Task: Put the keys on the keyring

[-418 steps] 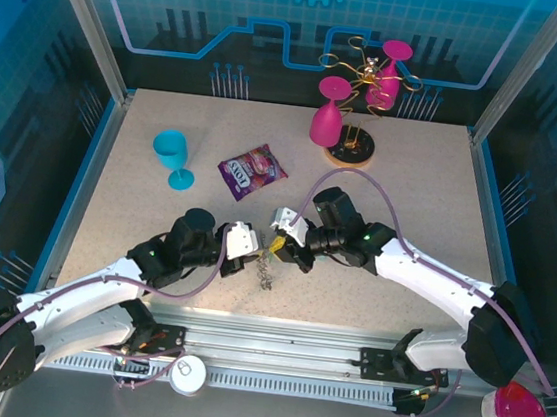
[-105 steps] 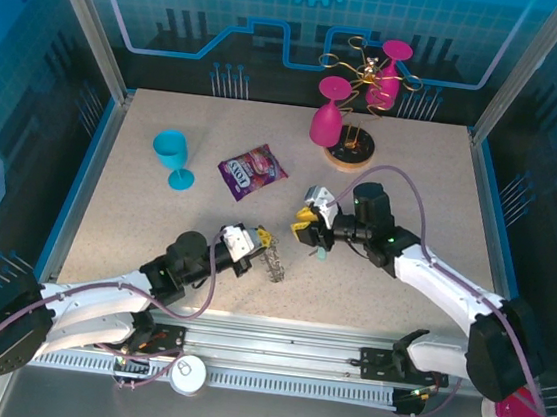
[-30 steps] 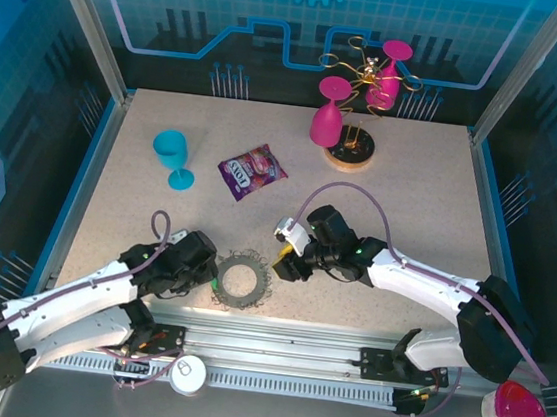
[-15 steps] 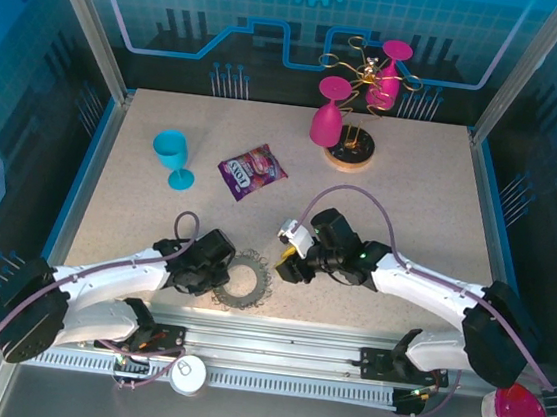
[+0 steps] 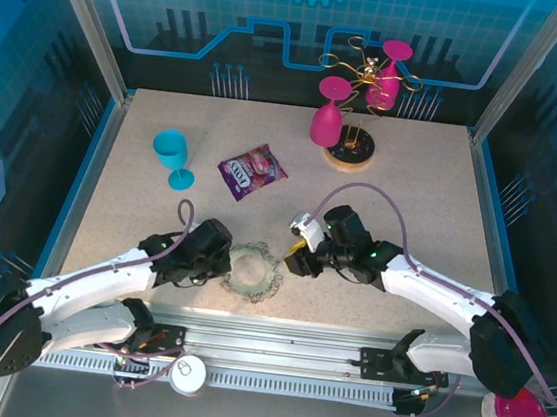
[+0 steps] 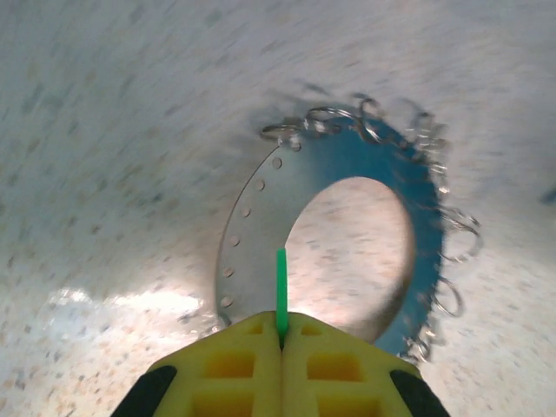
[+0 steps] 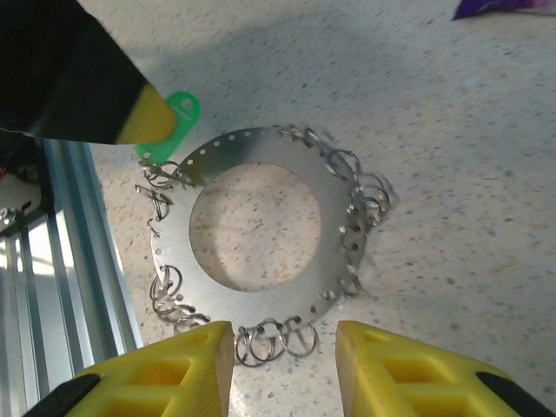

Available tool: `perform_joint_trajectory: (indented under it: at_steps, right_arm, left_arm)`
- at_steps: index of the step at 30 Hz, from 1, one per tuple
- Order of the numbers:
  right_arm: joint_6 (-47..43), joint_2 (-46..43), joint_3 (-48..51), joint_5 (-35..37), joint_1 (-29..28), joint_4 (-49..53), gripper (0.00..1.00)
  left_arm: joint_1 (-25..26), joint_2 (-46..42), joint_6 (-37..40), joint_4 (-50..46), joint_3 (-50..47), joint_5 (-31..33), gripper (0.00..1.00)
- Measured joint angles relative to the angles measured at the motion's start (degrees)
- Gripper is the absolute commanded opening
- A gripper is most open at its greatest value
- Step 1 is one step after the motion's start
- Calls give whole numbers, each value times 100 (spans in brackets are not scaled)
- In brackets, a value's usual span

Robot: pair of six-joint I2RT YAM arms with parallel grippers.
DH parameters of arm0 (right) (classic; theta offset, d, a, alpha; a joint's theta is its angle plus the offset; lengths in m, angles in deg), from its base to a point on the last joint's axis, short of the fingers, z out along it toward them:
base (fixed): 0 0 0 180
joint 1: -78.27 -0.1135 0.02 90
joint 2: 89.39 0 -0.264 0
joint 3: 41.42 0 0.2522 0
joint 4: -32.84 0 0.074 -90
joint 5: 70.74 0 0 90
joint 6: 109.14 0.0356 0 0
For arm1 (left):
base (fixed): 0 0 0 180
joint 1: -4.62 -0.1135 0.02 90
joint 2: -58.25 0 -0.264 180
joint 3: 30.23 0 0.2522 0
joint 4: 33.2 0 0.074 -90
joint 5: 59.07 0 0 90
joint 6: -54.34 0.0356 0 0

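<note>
Green key [image 7: 178, 115]: freshly pinched! The left claw [image 6: 281, 334] has snapped fully shut on it, and a thin green edge pokes out of the yellow pads [image 6: 234, 365].
Keyring [image 5: 254, 272]: lifted off the table [image 5: 410, 203] near the front, with the key at its left rim.
Right claw [image 7: 282, 347]: half open, empty, hovering over the ring.
Meaning: key secured, we reckon; threading a wire loop [image 7: 265, 343] comes next.
Blue goblet [image 5: 172, 156]: upright, far left, looks empty.
Pink glasses [image 5: 327, 118]: on the rack [image 5: 350, 154], contents unclear.

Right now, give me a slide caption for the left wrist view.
Left pincer shut on green key, held over the keyring.
</note>
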Motion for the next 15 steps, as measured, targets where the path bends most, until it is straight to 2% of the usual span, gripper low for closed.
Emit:
perform_joint_trajectory:
  at_steps: [7, 15]
  right_arm:
    - [42, -498, 42, -175, 372, -7, 37]
    - [-87, -706, 92, -428, 695, -15, 36]
  left_arm:
    - [0, -457, 1283, 439, 424, 39, 0]
    - [0, -608, 2295, 992, 715, -90, 0]
